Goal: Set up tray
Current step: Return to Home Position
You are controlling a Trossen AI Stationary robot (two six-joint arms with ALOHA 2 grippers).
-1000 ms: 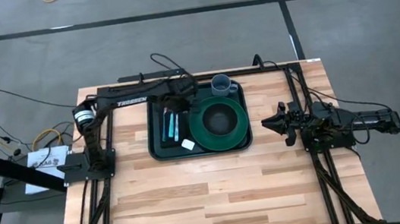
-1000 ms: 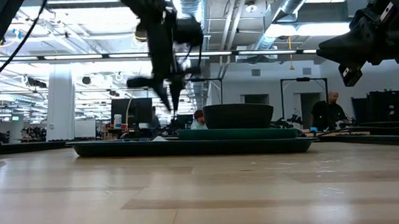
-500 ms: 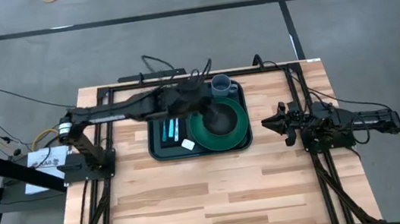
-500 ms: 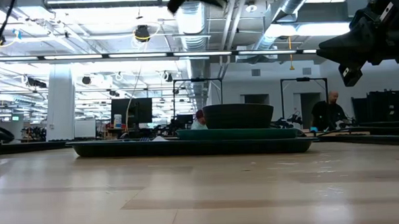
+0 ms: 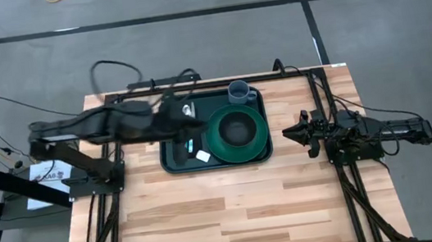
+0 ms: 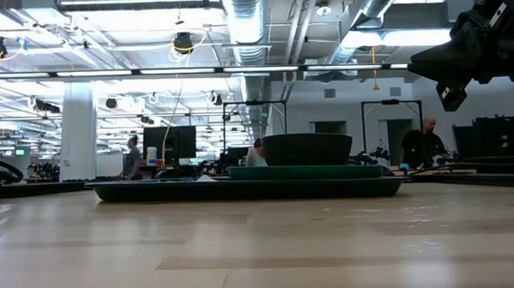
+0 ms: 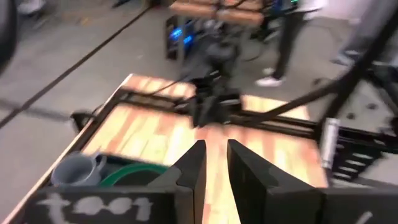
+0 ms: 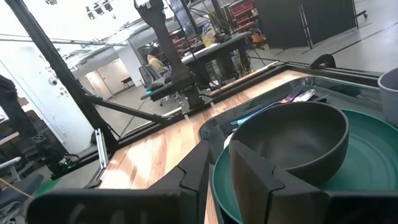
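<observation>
While my left gripper (image 5: 191, 117) blurs, barely parted, over the dark green tray (image 5: 173, 163); right gripper (image 5: 292, 133) still, just right of it.

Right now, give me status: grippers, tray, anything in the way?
Left gripper above the tray's left half, nothing held. Right gripper parked right of the tray, empty. Tray holds plate, bowl, mug, cutlery. Nothing in the way.

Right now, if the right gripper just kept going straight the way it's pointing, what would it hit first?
Probably not the dark bowl on the green plate; the right gripper points toward it, but high enough to pass over.
</observation>
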